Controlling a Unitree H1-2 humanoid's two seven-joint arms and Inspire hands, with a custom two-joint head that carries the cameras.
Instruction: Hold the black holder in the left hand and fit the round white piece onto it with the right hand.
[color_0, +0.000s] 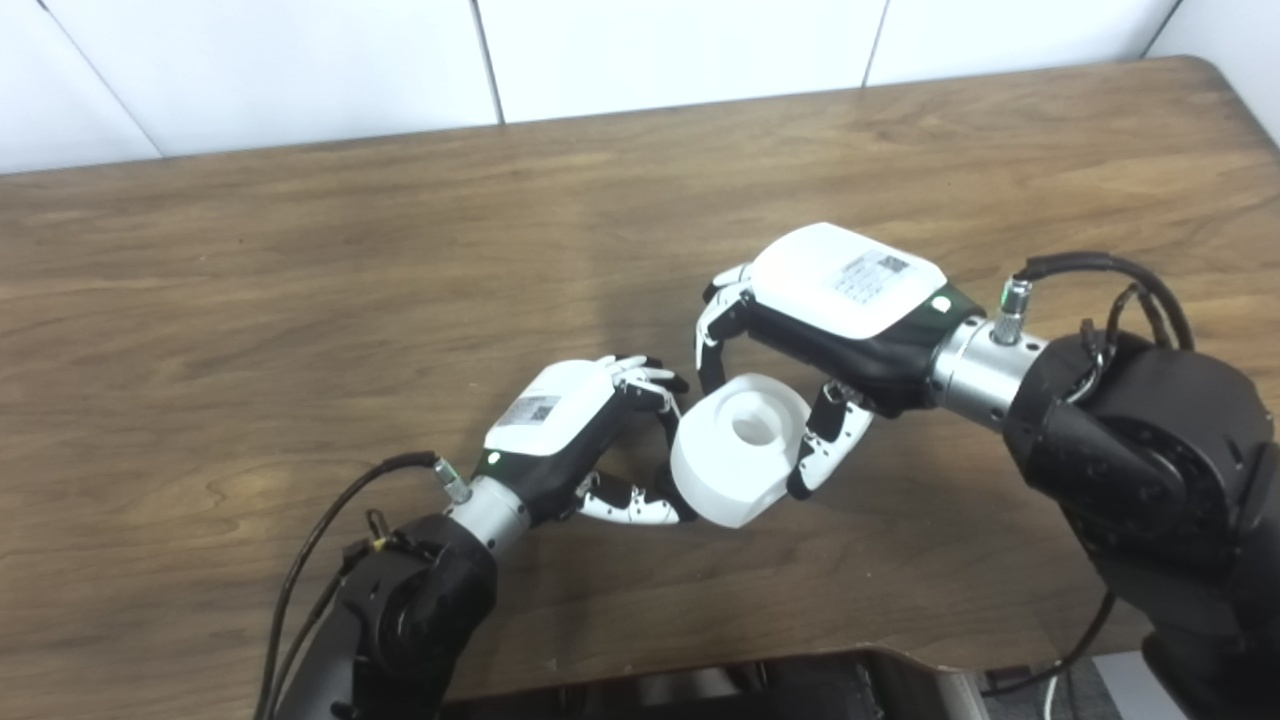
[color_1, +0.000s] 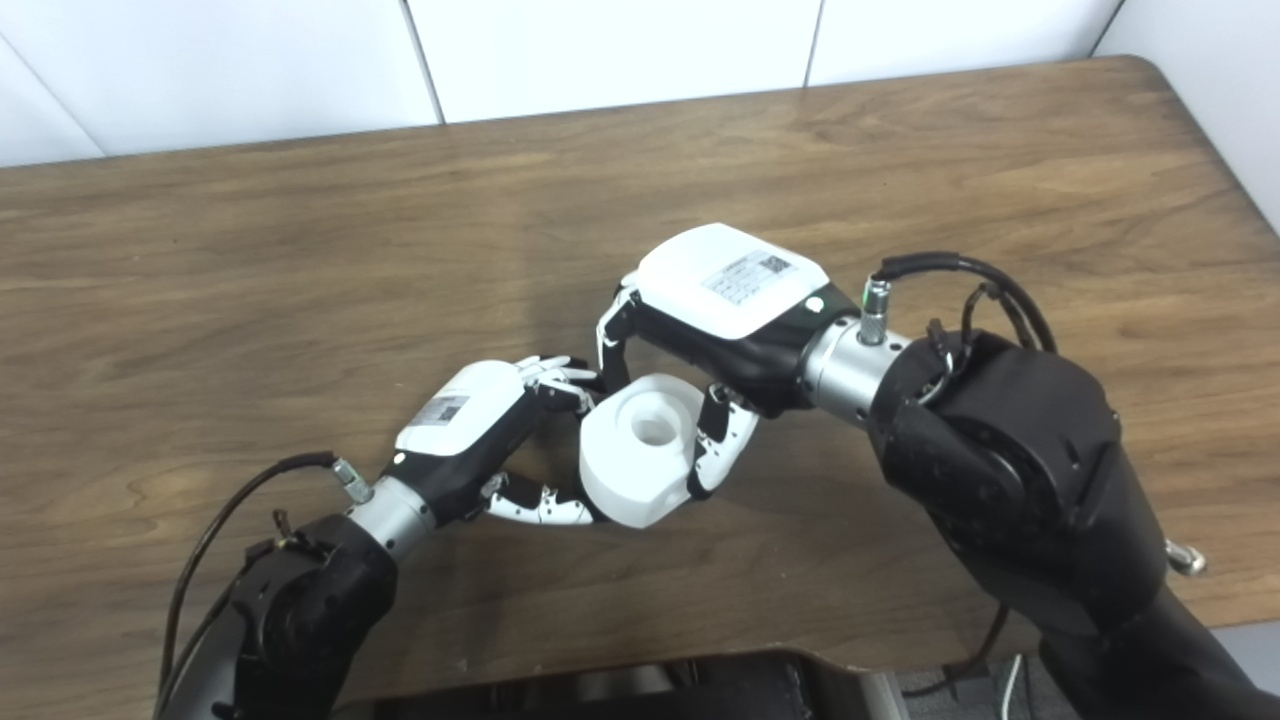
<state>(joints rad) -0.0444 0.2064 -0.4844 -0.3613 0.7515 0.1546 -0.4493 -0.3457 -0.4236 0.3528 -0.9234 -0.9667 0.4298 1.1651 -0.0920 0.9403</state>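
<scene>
Round white piece (color_0: 740, 448) gripped over bare brown wood-grain table (color_0: 300, 300) before white panelled wall (color_0: 650, 50), hollow bore tilted up toward camera, right hand (color_0: 835, 310) fingers (color_0: 712, 335) and thumb clasping its sides, left hand (color_0: 560, 420) fingers curled against its left flank, black holder hidden.

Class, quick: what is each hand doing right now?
Left hand: fingers curled against the round white piece; whether it holds anything cannot be told.
Right hand: shut on the round white piece.
</scene>
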